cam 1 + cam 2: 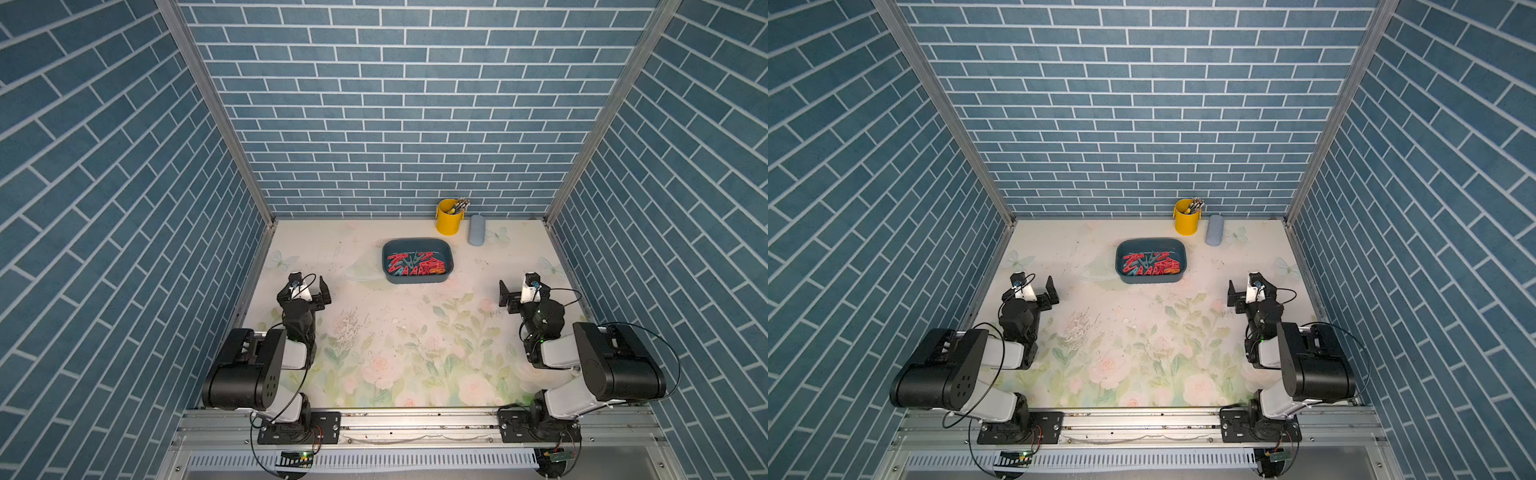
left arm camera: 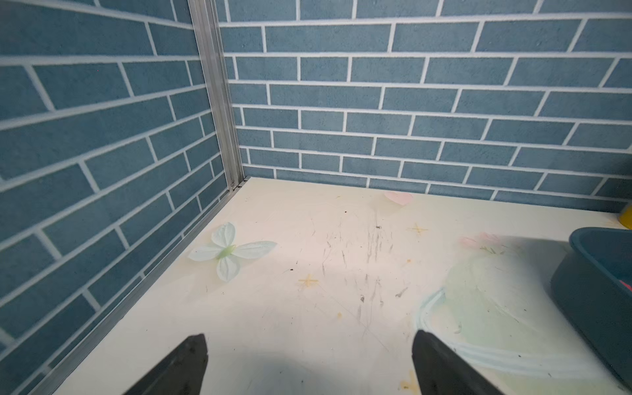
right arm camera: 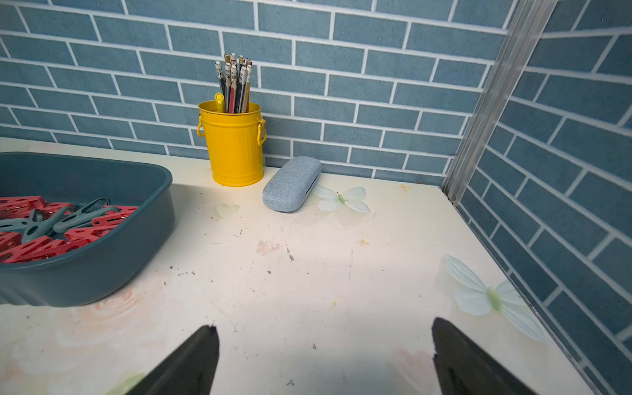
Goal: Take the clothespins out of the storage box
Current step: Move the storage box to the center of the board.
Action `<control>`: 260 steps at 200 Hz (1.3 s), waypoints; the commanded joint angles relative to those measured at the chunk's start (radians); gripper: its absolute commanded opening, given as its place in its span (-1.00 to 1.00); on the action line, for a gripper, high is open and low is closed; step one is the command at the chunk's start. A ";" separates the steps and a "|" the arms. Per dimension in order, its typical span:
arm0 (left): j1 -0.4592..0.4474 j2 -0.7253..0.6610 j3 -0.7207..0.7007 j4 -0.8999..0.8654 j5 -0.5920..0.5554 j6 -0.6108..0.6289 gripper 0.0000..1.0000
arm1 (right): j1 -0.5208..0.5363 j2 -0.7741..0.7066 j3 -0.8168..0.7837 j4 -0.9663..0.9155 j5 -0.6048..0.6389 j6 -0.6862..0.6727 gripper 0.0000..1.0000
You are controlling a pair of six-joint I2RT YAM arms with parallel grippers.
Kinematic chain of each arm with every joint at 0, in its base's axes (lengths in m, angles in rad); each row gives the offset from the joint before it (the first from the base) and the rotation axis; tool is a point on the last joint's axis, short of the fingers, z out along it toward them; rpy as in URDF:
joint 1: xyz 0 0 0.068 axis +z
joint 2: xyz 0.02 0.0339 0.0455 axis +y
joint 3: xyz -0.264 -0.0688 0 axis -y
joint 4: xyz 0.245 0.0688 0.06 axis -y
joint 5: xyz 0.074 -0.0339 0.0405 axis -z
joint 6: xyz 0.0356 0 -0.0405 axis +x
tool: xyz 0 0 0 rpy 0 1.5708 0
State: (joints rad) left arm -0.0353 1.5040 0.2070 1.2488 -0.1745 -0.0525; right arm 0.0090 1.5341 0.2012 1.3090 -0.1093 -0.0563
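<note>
Starting at the front rail, both arms sit folded low over the floral table [image 1: 395,332], one at each side, with bare tabletop between them. The left gripper [image 1: 305,287] hangs above the table's left side with its jaws spread wide and nothing between them. The left wrist view shows its dark fingertips [image 2: 193,349] well apart over scuffed, bare surface. The right gripper [image 1: 524,291] is posed the same way on the right side, jaws released and empty, and its fingertips [image 3: 448,338] are parted over the table in the right wrist view. Farther back, roughly midway across the table, the storage box [image 1: 417,279] rests flat on the surface. It is a dark teal tub with rounded corners, well apart from either gripper. The clothespins [image 1: 415,266] all lie inside it, heaped across its floor. Most are red, a few grey-teal ones lie crossed on top of the pile, and in both top views one orange pin shows near the box's front right corner. Beyond the box and to its right, a yellow bucket [image 1: 448,222] stands upright against the back wall [image 1: 395,124], holding a bunch of pencils [image 3: 234,82]. Just beside the bucket, on its right, a pale blue-grey case [image 1: 477,230] lies flat on the table.
</note>
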 commanded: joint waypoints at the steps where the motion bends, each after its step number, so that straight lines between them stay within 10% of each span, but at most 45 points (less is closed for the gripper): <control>1: -0.002 0.001 0.003 0.020 -0.001 0.010 0.99 | 0.000 0.004 0.012 0.000 -0.006 0.015 0.99; 184: -0.002 0.000 0.009 0.009 0.021 0.018 0.99 | 0.001 0.003 0.010 0.004 -0.008 0.012 0.99; 260: -0.002 -0.173 0.381 -0.711 -0.044 -0.134 0.99 | 0.000 -0.222 -0.053 -0.065 0.125 0.056 0.99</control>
State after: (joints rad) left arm -0.0360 1.3727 0.4908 0.8143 -0.1905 -0.0910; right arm 0.0090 1.4075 0.1352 1.3151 -0.0456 -0.0422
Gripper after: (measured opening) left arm 0.995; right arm 0.994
